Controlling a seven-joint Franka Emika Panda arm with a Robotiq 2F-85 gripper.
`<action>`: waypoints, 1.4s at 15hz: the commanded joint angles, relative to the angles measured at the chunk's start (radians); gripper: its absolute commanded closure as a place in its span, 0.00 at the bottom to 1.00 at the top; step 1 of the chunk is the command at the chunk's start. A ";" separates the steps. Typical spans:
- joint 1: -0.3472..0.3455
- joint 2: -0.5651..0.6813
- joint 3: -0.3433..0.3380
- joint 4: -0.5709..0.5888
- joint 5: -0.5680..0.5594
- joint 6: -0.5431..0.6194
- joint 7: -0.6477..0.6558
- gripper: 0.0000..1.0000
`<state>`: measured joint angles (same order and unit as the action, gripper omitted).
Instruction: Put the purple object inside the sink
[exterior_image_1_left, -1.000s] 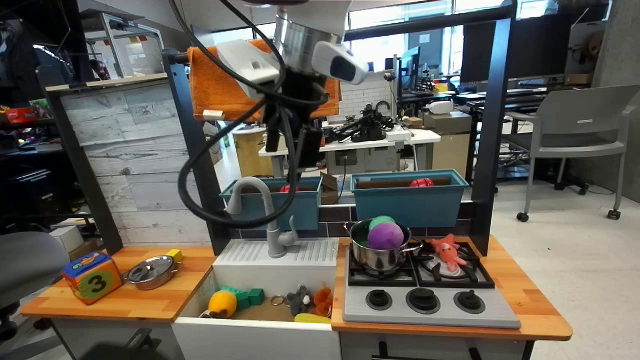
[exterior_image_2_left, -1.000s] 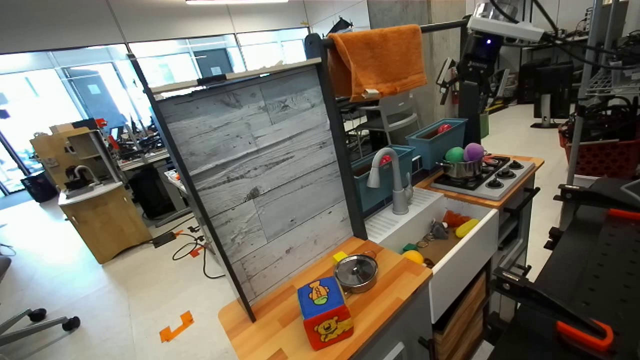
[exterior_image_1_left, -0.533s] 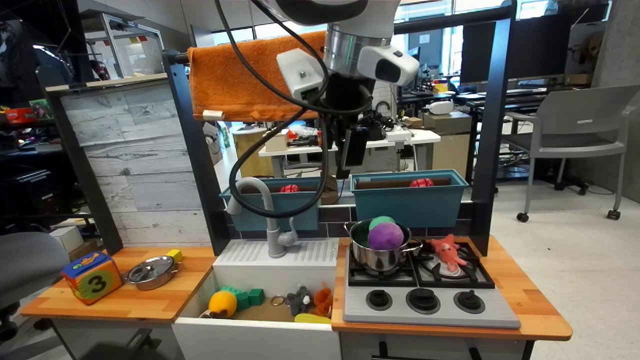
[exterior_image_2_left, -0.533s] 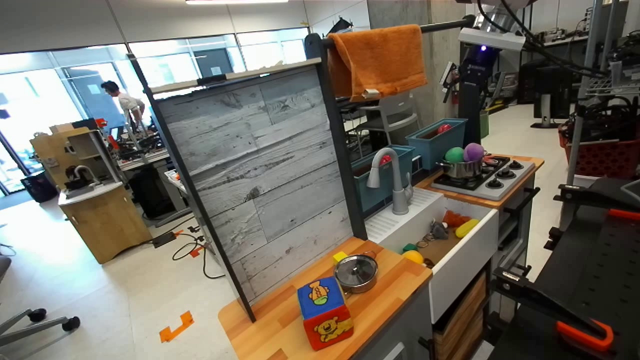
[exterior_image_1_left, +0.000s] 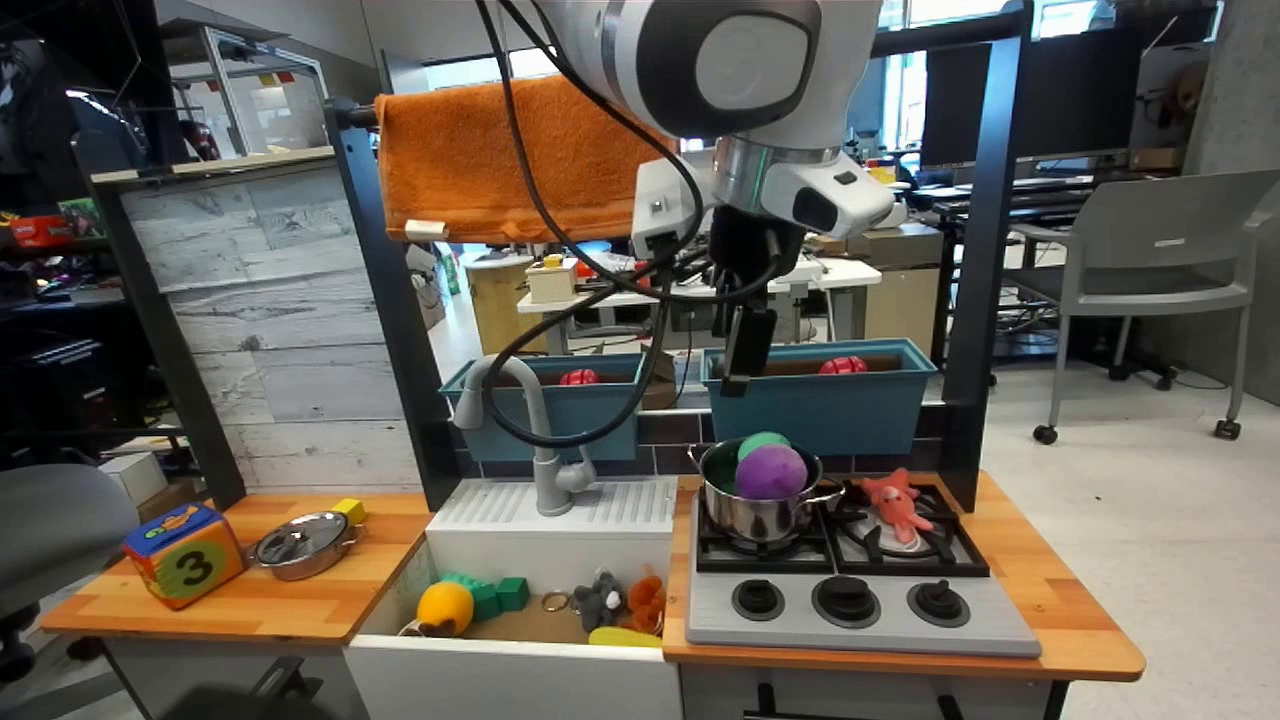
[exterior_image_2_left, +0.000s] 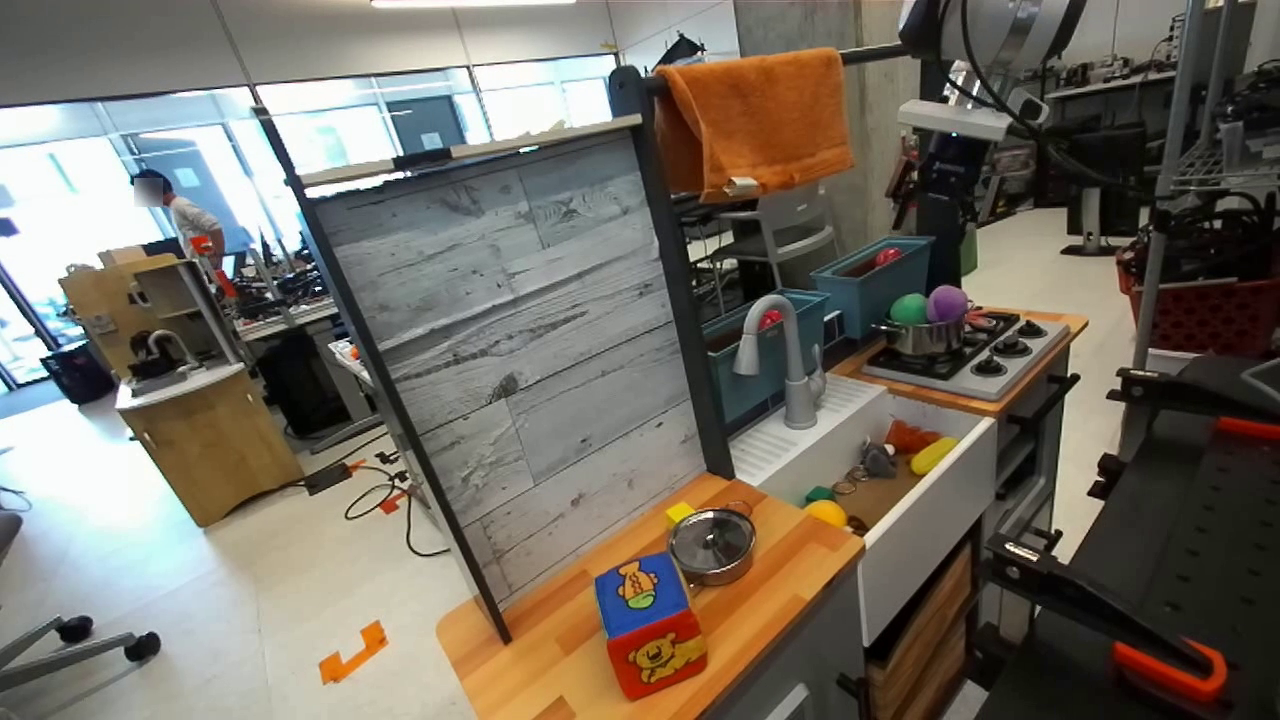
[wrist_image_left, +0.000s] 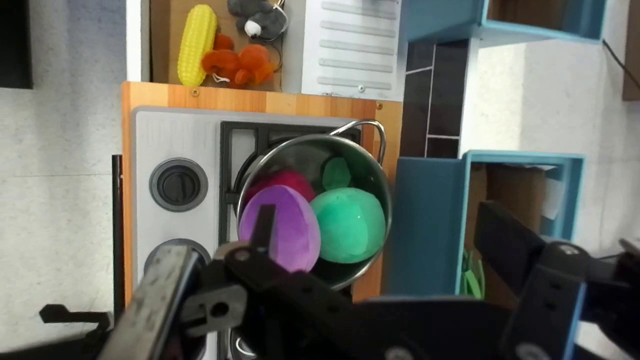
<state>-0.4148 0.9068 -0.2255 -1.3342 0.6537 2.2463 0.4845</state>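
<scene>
Ball (wrist_image_left: 294, 227) in the pot (exterior_image_1_left: 757, 522), purple, probably light, soft and grippy, should take a gentle squeeze across its exposed middle from the gripper (wrist_image_left: 377, 225), which hangs above the pot, jaws wide apart, holding nothing.

The arm (exterior_image_1_left: 735, 65) hangs in from above, its silver wrist (exterior_image_1_left: 740, 172) slightly tilted. The hand (wrist_image_left: 377, 222) points downward — its two fingers (wrist_image_left: 505, 235) spread wide apart.

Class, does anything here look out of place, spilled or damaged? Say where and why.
The coral plush toy lies on the stove, where cookware belongs, and the purple ball sits in the pot like food. Nothing looks spilled or damaged.
</scene>
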 joint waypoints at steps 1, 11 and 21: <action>-0.035 0.119 0.000 0.177 -0.028 -0.068 0.143 0.00; -0.097 0.379 -0.036 0.527 -0.020 -0.259 0.436 0.00; -0.137 0.529 -0.041 0.752 -0.017 -0.306 0.619 0.00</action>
<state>-0.5298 1.3718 -0.2600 -0.7082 0.6502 1.9847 1.0429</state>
